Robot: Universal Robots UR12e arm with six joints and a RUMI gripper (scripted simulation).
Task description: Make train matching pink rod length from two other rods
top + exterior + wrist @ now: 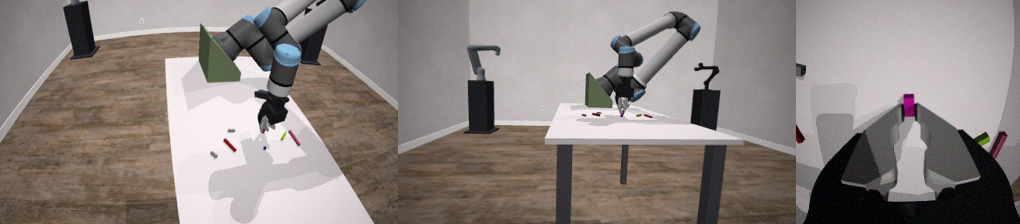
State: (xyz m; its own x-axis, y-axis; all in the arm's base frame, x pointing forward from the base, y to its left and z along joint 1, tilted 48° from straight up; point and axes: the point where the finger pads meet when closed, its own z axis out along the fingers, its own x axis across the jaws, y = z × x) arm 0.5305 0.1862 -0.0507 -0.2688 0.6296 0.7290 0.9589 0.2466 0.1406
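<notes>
My gripper point(263, 130) point(622, 113) point(909, 105) is shut on the short magenta rod point(263, 131) point(909, 104), which sticks out between the fingertips low over the table. The pink rod point(295, 138) point(648, 116) point(998, 145) lies at the right, beside the lime rod point(284, 135) point(639, 115) point(982, 139). The red rod point(229, 145) point(596, 114) point(799, 134) lies to the left of the gripper. A tiny blue rod point(264, 148) lies in front of the gripper, in its shadow. It is hidden in the wrist view.
One grey rod point(231, 130) point(598, 113) lies behind the red rod, and another grey rod point(214, 154) point(584, 115) lies at its front left. A green wedge-shaped block point(218, 58) point(598, 95) stands at the back of the white table point(198, 202) point(631, 134), beside the arm's base.
</notes>
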